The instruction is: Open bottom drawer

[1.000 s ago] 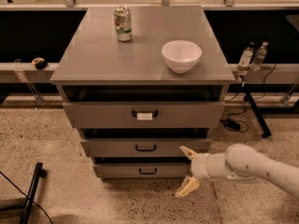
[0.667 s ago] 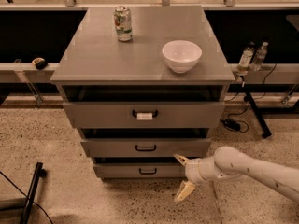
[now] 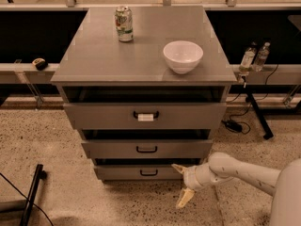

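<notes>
The bottom drawer (image 3: 141,172) is the narrowest grey front at the foot of the grey cabinet, with a small black loop handle (image 3: 148,173). It stands slightly out, like the two drawers above it. My gripper (image 3: 181,184) is low at the cabinet's front right corner, to the right of that handle and apart from it. Its two pale fingers are spread wide, the upper one (image 3: 178,168) near the drawer's right end and the lower one (image 3: 185,197) pointing toward the floor. It holds nothing.
The mid-sized drawer (image 3: 146,149) and the wide top drawer with a white tag (image 3: 145,117) sit above. A soda can (image 3: 123,24) and a white bowl (image 3: 183,56) stand on the cabinet top. A black stand leg (image 3: 31,193) lies on the speckled floor at left. Cables and bottles (image 3: 254,56) are at right.
My gripper and arm have moved down toward the bottom drawer's front. The drawers, can and bowl have not moved.
</notes>
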Robot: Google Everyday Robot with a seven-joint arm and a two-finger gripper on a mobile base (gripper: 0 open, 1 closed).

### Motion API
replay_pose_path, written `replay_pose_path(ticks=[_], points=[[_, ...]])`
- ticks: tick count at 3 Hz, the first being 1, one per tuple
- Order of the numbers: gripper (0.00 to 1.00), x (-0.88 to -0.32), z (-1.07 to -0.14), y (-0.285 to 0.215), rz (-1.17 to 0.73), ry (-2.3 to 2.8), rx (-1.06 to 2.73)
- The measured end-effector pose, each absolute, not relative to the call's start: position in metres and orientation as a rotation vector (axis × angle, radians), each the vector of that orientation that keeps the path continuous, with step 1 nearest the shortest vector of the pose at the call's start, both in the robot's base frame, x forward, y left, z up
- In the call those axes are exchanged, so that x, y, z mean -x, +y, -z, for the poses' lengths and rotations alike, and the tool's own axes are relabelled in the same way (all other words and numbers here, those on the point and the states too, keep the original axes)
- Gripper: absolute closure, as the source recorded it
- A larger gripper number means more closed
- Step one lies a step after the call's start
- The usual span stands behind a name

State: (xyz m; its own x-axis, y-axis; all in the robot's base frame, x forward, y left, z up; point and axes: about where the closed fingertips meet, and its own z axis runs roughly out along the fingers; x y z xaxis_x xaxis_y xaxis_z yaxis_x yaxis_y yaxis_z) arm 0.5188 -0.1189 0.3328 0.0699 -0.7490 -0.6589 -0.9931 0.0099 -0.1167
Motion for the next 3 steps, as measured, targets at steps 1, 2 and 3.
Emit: replay_pose_path(ticks=[1, 2, 3], points=[[0.00, -0.528, -0.320, -0.120, -0.542, 1.736, 1.827], [0.00, -0.548, -0.283, -0.127, -0.508, 1.769, 1.851], [0.00, -0.573, -0.245, -0.143, -0.461, 1.788, 1.833]])
